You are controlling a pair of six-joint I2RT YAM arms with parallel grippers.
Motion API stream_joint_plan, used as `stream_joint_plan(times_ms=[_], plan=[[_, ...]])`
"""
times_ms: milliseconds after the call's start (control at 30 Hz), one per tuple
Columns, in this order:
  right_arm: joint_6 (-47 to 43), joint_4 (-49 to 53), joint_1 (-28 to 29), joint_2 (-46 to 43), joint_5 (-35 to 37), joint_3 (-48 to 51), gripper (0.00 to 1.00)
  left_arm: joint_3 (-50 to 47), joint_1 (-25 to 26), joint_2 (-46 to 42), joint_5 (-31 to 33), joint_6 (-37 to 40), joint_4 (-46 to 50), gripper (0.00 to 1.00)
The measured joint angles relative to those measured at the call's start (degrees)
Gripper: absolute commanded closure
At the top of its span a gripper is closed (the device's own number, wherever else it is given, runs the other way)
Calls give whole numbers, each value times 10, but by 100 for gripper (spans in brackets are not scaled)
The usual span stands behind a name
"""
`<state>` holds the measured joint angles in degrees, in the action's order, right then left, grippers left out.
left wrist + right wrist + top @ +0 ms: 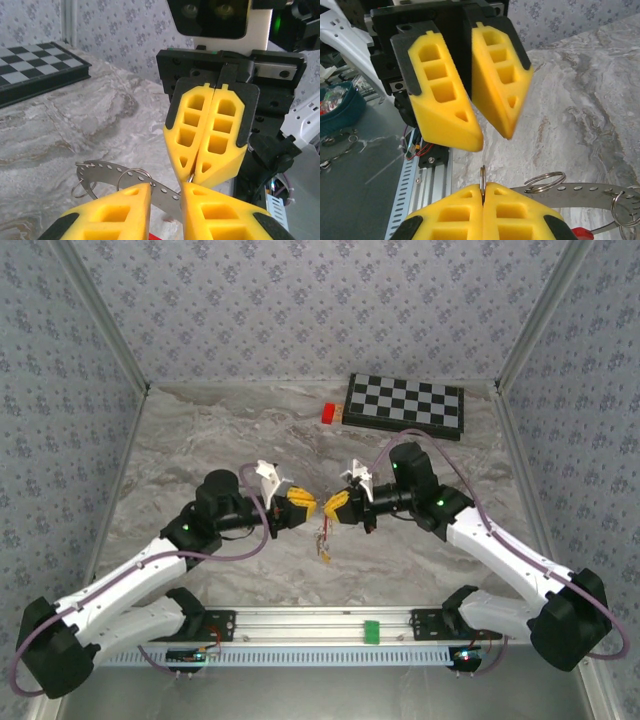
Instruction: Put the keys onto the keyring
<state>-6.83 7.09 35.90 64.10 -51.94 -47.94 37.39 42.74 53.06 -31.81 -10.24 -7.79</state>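
Mid-bench, both arms nose to nose above the bench, fingertips close together.

Right end effector: clenched, pads flush, pinching a thin ring edge-on. Probably gripped this way to keep the ring upright and steady, rim offered toward the partner for threading.

Left end effector: released, fingers parted, nothing between the tips. Hovering just above the pinched ring in the right wrist view, apart from it as far as can be told.

Keyring: grey perforated band running sideways from beside the pinched ring, up off the bench. Red section at the lower end, small rings threaded along it. Cannot tell whether the pinched ring belongs to the band or to a key.

Keys: small yellowish specks dangling under the meeting point in the top view. Too small to count or to say whether touching the surface.

Judged step: regrasp or alignment, with one side anchoring and the other free to take hold.

Edges and room:
- Checkerboard and red block against the far edge, well apart from the work.
- Patterned walls closing left, right and back.
- Slotted rail along the near edge, near the dangling load.
- Open marble to either side and beyond the tips, so plenty of space for swinging outward.
- Tightest spot between the two sets of pads themselves.
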Motion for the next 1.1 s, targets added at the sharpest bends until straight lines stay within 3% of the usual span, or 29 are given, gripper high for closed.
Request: stream_joint_plan(times_ms=[867, 1000, 1100], plan=[[-3, 0, 4, 0, -6, 5, 100, 9, 0, 48, -65, 4, 5, 79], [-3, 0, 4, 0, -6, 5, 100, 13, 0, 52, -71, 4, 6, 82], [-3, 0, 4, 0, -6, 5, 100, 14, 0, 52, -76, 7, 6, 91]])
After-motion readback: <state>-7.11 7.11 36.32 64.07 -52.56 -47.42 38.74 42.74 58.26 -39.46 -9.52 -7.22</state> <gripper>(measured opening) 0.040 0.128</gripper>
